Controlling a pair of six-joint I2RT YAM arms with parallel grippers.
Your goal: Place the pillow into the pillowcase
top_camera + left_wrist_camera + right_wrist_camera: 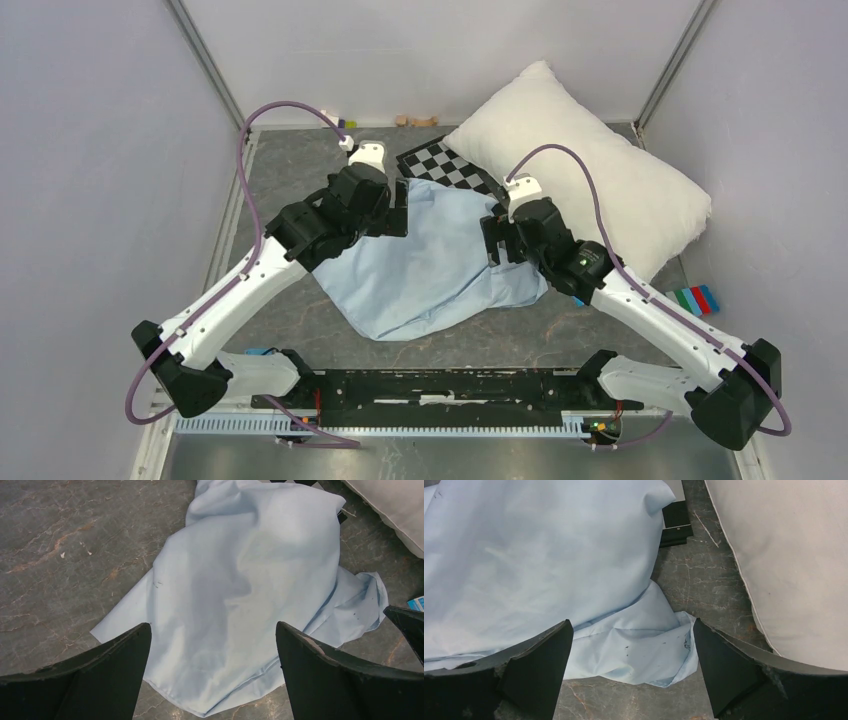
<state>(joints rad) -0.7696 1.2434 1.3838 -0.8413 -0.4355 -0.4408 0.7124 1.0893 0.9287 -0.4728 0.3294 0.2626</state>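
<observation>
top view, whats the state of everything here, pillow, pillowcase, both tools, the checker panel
pillow: outside the pillowcase, lying bare at the far right
pillowcase: spread flat and wrinkled, not gripped
left tool: open, above the pillowcase, holding nothing
right tool: open, above the pillowcase's right edge, holding nothing
checkerboard panel: lying flat, near edge under the pillowcase

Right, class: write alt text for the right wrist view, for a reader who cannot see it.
A wrinkled light-blue pillowcase lies on the grey table, with the cream pillow apart on the frame's right. The right gripper hangs open above the pillowcase's corner.
</observation>
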